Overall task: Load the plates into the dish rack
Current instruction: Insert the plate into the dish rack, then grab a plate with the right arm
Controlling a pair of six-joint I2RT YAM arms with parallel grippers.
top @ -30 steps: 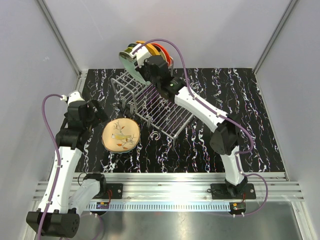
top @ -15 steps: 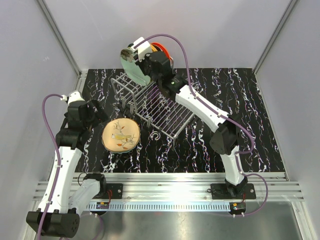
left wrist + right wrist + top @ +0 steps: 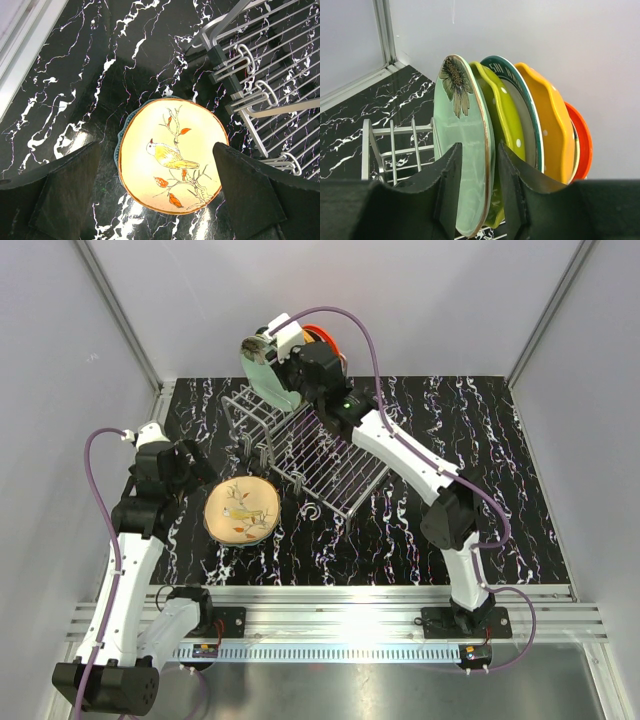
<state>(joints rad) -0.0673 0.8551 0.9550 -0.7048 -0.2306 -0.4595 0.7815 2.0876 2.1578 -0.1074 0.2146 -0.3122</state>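
Top view. Silver-grey wire dish rack (image 3: 318,455) sits on the black, white-veined tabletop (image 3: 480,490), its raised slotted section at the far-left end. Right gripper (image 3: 283,380) is reached out over that end, with a pale green floral plate (image 3: 260,368), just let go, standing on edge in the rack between its fingers. A red-orange plate (image 3: 320,336) shows just behind the arm. Left gripper (image 3: 187,465) hangs near the left table edge, beside a cream round plate painted with a bird (image 3: 241,510), which lies flat just left of the rack's near corner.

Left wrist view. Left gripper (image 3: 156,147) is spread wide with nothing in it. Its dark fingers (image 3: 65,185) stand either side of the cream bird plate (image 3: 172,156), above it and not touching. A teal scalloped rim (image 3: 119,146) peeks out under the cream plate's left edge, so it rests on a teal plate. Rack wires and hooks (image 3: 260,85) fill the upper right.

Right wrist view. Right gripper (image 3: 479,150) is part open around the lower rim of the pale green floral plate (image 3: 462,135), one finger on each side. The plate is upright. Directly behind it, packed close, stand a dotted yellow-green plate (image 3: 506,117), a teal-rimmed white plate (image 3: 522,100), a dotted orange plate (image 3: 551,130) and the red-orange plate (image 3: 581,142). Rack uprights (image 3: 392,147) show lower left. Whether the released plate's foot is seated in a slot, I cannot tell.
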